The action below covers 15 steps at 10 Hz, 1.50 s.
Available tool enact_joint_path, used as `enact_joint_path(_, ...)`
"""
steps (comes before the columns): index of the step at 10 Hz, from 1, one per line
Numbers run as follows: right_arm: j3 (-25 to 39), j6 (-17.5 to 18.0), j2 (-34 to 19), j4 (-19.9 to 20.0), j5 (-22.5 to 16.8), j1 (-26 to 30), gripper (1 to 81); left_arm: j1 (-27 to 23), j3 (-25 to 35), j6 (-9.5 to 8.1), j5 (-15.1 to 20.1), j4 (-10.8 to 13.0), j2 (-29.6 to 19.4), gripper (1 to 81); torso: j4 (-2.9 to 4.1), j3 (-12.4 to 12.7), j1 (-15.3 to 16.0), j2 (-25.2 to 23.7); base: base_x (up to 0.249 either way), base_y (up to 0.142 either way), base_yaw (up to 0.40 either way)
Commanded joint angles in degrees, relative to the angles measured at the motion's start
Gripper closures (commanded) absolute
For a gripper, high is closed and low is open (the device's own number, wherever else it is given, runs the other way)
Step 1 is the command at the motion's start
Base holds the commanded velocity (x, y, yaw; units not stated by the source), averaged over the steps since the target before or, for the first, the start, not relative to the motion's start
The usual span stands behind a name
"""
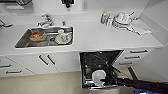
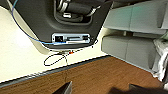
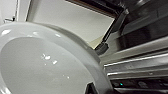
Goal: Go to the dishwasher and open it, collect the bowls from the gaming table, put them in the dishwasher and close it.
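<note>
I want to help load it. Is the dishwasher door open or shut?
Open. The under-counter dishwasher shows its dark inside, and a pale round bowl is held in my right gripper over its pulled-out rack.

White countertop [image 1: 95,35] runs across scene. Left: steel sink [image 1: 22,40] set into it, holding orange-filled bowl [image 1: 37,36] and white cup [image 1: 63,37]; faucet [image 1: 46,20] behind. Far right: bottle [image 1: 103,17], stack of plates [image 1: 122,21], folded cloth [image 1: 141,27]. Below, right of centre: open dishwasher [image 1: 100,60], pale bowl [image 1: 98,76] at its near edge.
</note>
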Motion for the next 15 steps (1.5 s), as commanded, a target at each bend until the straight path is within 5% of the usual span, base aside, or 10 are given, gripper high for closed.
enact_joint_path(1, -2.1, 1.9, 0.9, 1.7, -3.3, 10.4, 81.1, 3.8, -0.6, 0.42, 8.7, 1.1, 2.2, 1.0, 0.0, 0.0, 0.0, 0.0, 0.0, 0.0, 0.0)
enact_joint_path(8, -12.4, 5.4, 3.4, 2.0, -5.0, 16.6, 81.1, 3.8, -0.6, 0.42, 9.0, 1.2, 1.8, 1.0, 0.0, 0.0, 0.0, 0.0, 0.0, 0.0, 0.0)
enact_joint_path(9, -12.5, 6.4, 2.9, 1.9, -4.9, 17.0, 1.0, 3.8, -0.6, 0.6, 9.0, 1.2, 1.8, 1.0, 0.0, 0.0, 0.0, 0.0, 0.0, 0.0, 0.0)
enact_joint_path(12, -11.0, 9.1, 0.1, 1.9, -5.1, 16.8, 1.0, 3.8, -0.6, 0.69, 9.0, 1.2, 1.9, 1.0, 0.0, 0.0, 0.0, 0.0, 0.0, 0.0, 0.0)
enact_joint_path(15, -3.5, 9.7, -8.3, 1.2, -20.1, 12.9, 1.0, 2.1, -1.5, -0.01, 8.9, 0.4, 2.2, 1.0, 0.0, 0.0, 0.0, 0.0, 0.0, 0.0, 0.0)
